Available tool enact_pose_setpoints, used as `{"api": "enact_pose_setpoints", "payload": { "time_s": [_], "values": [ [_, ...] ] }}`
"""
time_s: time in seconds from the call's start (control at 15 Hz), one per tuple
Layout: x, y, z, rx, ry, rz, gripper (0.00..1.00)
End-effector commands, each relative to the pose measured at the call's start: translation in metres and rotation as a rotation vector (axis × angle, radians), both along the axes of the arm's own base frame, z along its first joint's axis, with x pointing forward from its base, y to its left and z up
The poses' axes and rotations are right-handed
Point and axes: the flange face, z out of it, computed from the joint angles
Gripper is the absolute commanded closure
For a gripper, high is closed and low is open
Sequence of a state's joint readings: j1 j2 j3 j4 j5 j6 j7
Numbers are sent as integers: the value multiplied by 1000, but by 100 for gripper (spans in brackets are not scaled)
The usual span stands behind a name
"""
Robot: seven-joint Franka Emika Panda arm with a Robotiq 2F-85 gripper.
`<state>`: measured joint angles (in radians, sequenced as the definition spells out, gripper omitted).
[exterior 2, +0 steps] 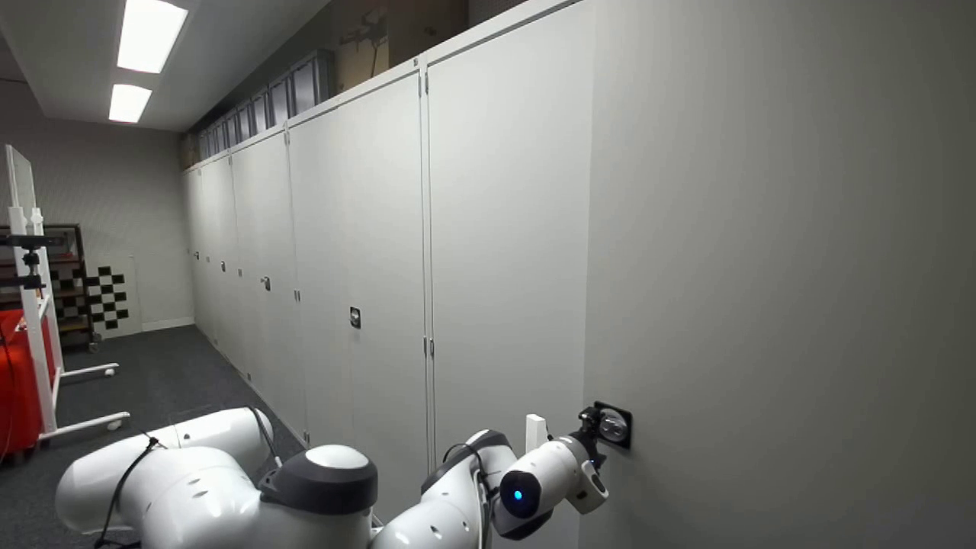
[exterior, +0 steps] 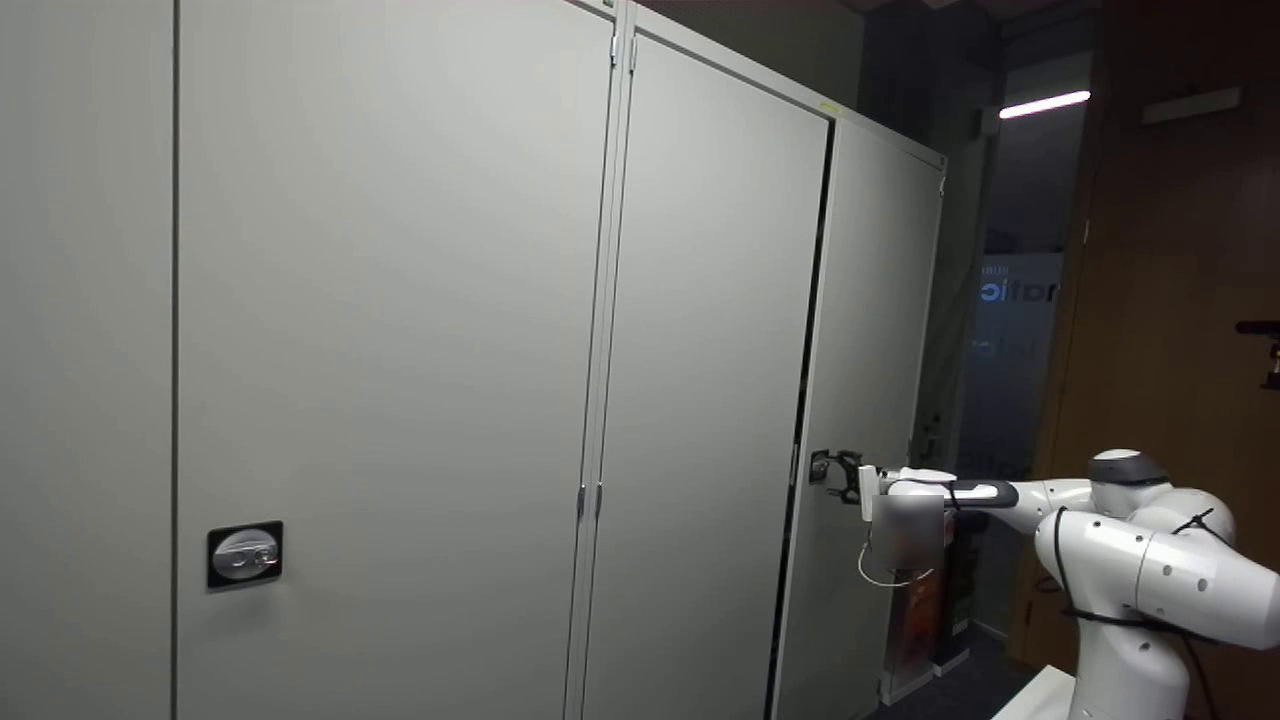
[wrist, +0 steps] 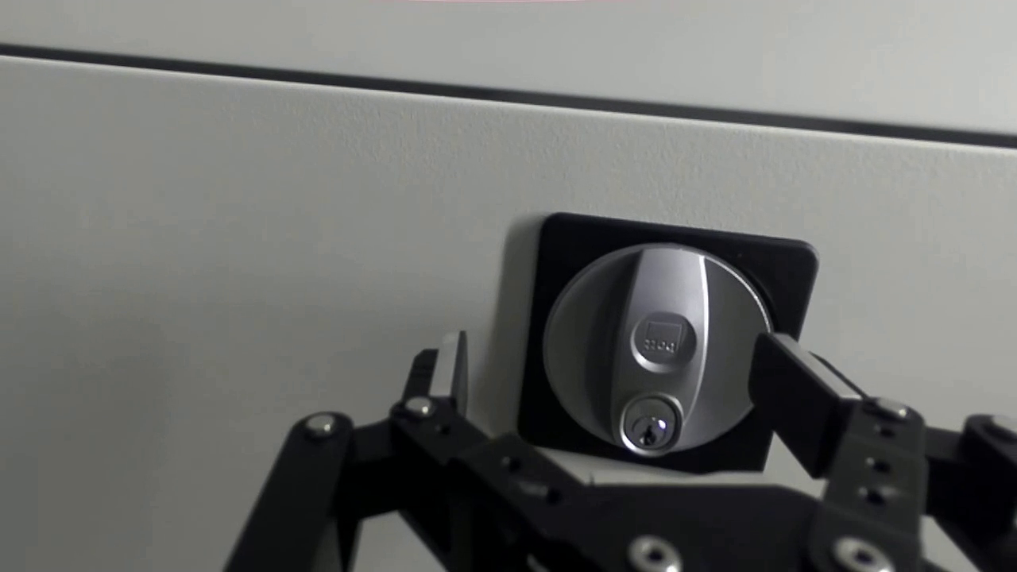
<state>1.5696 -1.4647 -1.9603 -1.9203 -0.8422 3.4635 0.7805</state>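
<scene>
A round silver knob (wrist: 667,298) with a raised grip bar and a keyhole at its lower end sits in a black square plate (wrist: 775,258) on a pale grey cabinet door (wrist: 238,238). My gripper (wrist: 612,345) stands open around it in the wrist view. The left finger is beside the plate, over bare door; the right fingertip overlaps the knob's right rim, and whether it touches cannot be told. Nothing is clamped between the pads. Both exterior views show the gripper (exterior: 838,475) at this door's black handle plate (exterior 2: 627,438).
A dark gap (exterior: 803,400) runs between this door and the neighbouring door (exterior: 710,300). More cabinets (exterior 2: 259,229) line the wall, one with a similar handle (exterior: 245,555). Grey bins (exterior 2: 305,84) stand on top. A wheeled white frame (exterior 2: 46,366) stands behind the arm.
</scene>
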Motion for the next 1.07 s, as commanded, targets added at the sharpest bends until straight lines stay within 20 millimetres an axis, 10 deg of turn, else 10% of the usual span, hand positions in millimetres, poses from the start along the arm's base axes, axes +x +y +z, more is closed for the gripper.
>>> {"api": "enact_pose_setpoints", "payload": {
  "time_s": [0.0,0.67,1.0],
  "values": [
    [13,-7,2,-18,-6,-15,9],
    [34,-2,9,-55,-22,-11,16],
    [41,0,9,-73,-23,-7,64]
  ]
}}
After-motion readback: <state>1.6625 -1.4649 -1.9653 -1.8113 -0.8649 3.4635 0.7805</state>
